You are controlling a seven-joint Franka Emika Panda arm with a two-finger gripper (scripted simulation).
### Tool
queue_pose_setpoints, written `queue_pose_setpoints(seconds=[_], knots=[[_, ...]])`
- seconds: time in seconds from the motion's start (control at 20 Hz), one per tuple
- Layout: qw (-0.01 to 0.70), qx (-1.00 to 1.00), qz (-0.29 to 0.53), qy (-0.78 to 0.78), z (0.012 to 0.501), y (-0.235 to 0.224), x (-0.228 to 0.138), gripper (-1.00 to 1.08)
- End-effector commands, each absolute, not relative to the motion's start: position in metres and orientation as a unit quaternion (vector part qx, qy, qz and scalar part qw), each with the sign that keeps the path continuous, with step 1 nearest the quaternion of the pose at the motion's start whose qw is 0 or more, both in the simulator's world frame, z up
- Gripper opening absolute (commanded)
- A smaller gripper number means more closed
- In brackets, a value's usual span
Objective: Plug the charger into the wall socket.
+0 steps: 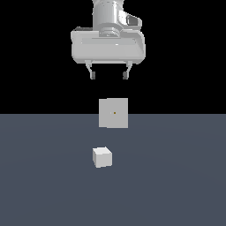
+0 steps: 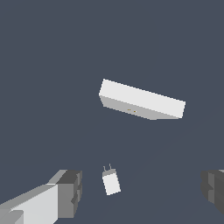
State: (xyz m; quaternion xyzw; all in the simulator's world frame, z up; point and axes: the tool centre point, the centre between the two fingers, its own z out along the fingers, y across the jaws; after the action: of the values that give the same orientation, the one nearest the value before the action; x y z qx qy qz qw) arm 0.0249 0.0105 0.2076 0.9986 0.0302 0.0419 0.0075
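White charger [image 1: 102, 157] sits on the dark grey floor [image 1: 44, 176], just left of the socket's centre line in the exterior view and well apart from it. In the wrist view, two short prongs [image 2: 107, 167] stick out of the charger's [image 2: 111, 182] end toward the socket [image 2: 141, 100]. Socket [image 1: 114, 113] stands upright, orange dot [image 1: 114, 113] at centre. Gripper [image 1: 109, 76] hangs high above both, jaws wide, holding nothing.

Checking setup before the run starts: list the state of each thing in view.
gripper: open, empty, held high above the floor.
charger: resting on the floor, ungrasped, unplugged; prongs visible in the wrist view.
wall socket: upright, nothing plugged in, apart from the charger.
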Motion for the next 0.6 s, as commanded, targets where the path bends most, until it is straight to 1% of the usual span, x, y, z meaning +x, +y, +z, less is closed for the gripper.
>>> queue_pose_setpoints(seconds=[0.0, 0.55], knots=[[0.007, 0.999, 0.042, 0.030, 0.208, 0.010, 0.025, 1.00], [0.004, 0.998, 0.054, 0.043, 0.195, 0.013, 0.014, 1.00]])
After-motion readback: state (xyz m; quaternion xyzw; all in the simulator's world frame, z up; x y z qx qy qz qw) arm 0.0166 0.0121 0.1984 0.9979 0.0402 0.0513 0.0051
